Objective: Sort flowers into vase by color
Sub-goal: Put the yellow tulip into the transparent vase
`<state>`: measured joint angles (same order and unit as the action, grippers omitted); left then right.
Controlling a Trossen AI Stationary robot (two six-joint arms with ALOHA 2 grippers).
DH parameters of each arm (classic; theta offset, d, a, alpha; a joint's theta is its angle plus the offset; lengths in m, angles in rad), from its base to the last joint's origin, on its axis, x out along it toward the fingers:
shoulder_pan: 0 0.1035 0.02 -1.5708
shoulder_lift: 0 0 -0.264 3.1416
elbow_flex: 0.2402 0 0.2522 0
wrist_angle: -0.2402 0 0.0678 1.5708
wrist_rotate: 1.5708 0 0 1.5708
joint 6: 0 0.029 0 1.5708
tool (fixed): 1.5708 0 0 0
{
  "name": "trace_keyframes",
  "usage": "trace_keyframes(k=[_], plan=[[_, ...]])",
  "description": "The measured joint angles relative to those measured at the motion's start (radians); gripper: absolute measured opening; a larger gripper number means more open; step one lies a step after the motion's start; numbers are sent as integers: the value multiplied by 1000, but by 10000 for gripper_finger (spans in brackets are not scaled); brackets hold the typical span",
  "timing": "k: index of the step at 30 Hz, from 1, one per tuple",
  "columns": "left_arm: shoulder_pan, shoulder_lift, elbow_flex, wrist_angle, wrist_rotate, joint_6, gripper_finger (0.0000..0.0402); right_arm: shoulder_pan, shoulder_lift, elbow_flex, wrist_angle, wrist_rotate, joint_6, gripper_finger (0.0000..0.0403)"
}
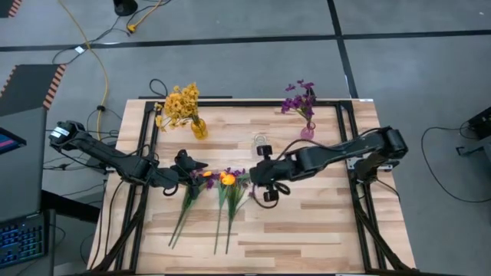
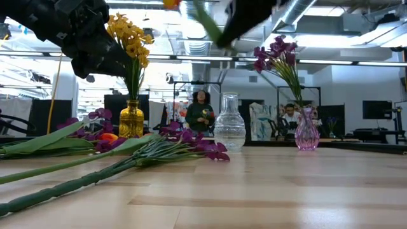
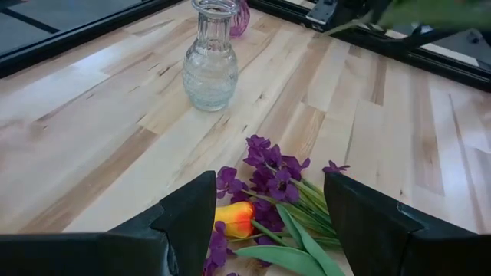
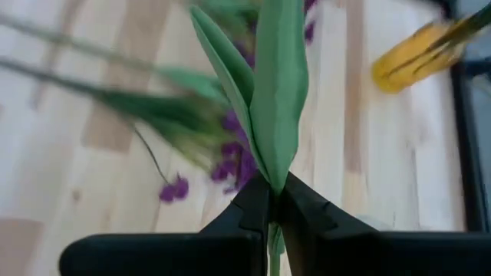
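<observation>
High view shows the table [image 1: 307,222] from above. The right gripper [image 1: 259,178] is near the middle, and its jaws are clenched on a green flower stem [image 4: 278,115] with an orange-yellow tulip bud [image 1: 228,178]. The left gripper [image 1: 188,170] sits at nine o'clock from it, with jaws spread wide and holding nothing. More flowers [image 1: 188,201] lie flat on the wood between the two grippers, with stems running toward six o'clock. A yellow vase [image 1: 199,128] with yellow flowers stands at eleven o'clock. A pink vase [image 1: 307,131] with purple blooms stands at one o'clock. A clear vase [image 1: 262,142] stands between them.
</observation>
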<state>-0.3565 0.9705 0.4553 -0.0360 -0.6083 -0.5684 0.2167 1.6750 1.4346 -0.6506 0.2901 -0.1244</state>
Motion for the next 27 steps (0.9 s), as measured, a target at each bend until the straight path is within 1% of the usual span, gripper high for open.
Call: trace_keyframes(k=[5, 12, 14, 17, 19, 24, 27], plan=[[0, 0, 0, 0, 0, -4, 229, 37, -73, 0, 24, 21, 43, 51], [0, 0, 0, 1, 0, -4, 229, 102, -142, -3, 20, 195, 57, 51], [0, 0, 0, 1, -1, -4, 229, 115, -170, -40, 62, 224, 56, 51], [0, 0, 0, 1, -1, -5, 229, 120, -236, -147, 155, 236, 49, 51], [0, 0, 0, 1, -1, -10, 229, 113, -290, -236, 250, 240, 49, 51], [0, 0, 0, 1, -1, -19, 229, 77, -446, -452, 619, 255, -3, 51], [0, 0, 0, 1, -2, -19, 229, 51, -518, -544, 826, 249, -64, 51]])
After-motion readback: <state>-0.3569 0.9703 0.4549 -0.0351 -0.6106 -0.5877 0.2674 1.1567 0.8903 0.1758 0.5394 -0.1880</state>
